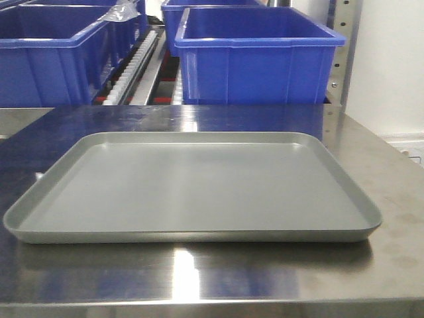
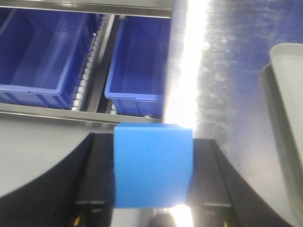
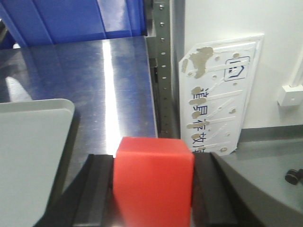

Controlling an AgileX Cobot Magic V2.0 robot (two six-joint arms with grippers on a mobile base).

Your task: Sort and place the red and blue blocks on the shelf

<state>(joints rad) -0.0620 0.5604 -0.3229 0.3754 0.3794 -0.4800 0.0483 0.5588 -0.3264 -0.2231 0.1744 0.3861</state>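
In the left wrist view the blue block (image 2: 152,165) fills the gap between the two black fingers (image 2: 97,175); my left gripper (image 2: 152,176) is shut on it, above the steel top near the shelf (image 2: 94,116) edge. The red block (image 3: 152,179) sits clamped in my right gripper (image 3: 152,189), whose black fingers (image 3: 210,189) press both its sides, over the steel surface beside the shelf's perforated upright (image 3: 162,71). Neither gripper nor block appears in the front view.
A wide grey rimmed tray (image 1: 192,232) lies on the steel table (image 1: 391,199), its corners showing in both wrist views. Big blue bins (image 1: 255,59) and white roller tracks (image 1: 132,66) stand behind. A white labelled panel (image 3: 220,94) leans at the right wall.
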